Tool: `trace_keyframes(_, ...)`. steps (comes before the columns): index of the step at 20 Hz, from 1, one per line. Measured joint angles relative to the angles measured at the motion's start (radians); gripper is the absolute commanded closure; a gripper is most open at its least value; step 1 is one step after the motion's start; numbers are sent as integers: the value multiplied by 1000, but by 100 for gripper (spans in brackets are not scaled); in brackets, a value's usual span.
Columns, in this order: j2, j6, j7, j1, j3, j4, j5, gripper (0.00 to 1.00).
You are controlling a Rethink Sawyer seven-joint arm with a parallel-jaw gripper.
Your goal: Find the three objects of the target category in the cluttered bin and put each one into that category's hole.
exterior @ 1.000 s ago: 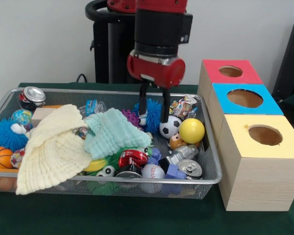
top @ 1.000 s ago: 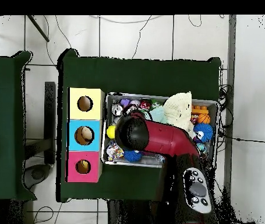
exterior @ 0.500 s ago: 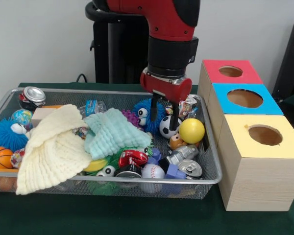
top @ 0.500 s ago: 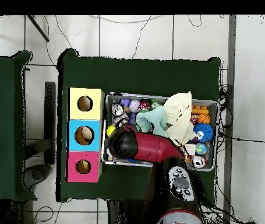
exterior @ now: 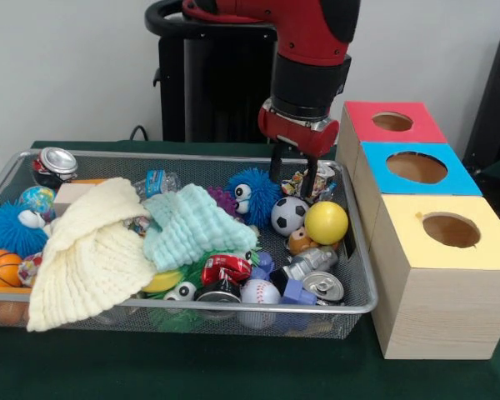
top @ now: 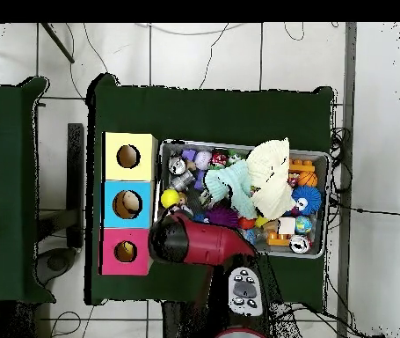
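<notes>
1. The Sawyer's claw (exterior: 296, 172) hangs over the far right corner of the wire-mesh bin (exterior: 360, 250) on the green desk (exterior: 233, 375); it is open.
2. Beneath it sit a crinkled wrapper (exterior: 315, 183), a soccer ball (exterior: 288, 215) and a yellow ball (exterior: 326, 222).
3. Risk: a descent here could clip the bin's rim, or nudge a ball away.
4. Red (exterior: 392, 122), blue (exterior: 417, 167) and yellow (exterior: 451, 230) boxes wait beside the bin.

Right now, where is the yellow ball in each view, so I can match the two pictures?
Front view: the yellow ball lies at the bin's right end, beside the soccer ball.
Overhead view: the yellow ball lies at the bin's left end, beside the blue-topped box.
Shared landmark: the blue-topped box.
</notes>
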Motion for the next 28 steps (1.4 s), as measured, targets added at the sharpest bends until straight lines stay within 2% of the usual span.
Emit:
trace_keyframes(5,31,-53,0,36,-17,29,19,0)
trace_keyframes(12,71,-111,0,46,-28,45,36,0)
trace_keyframes(24,69,-108,0,69,-59,44,68,0)
trace_keyframes(28,66,-67,0,63,-71,22,67,0)
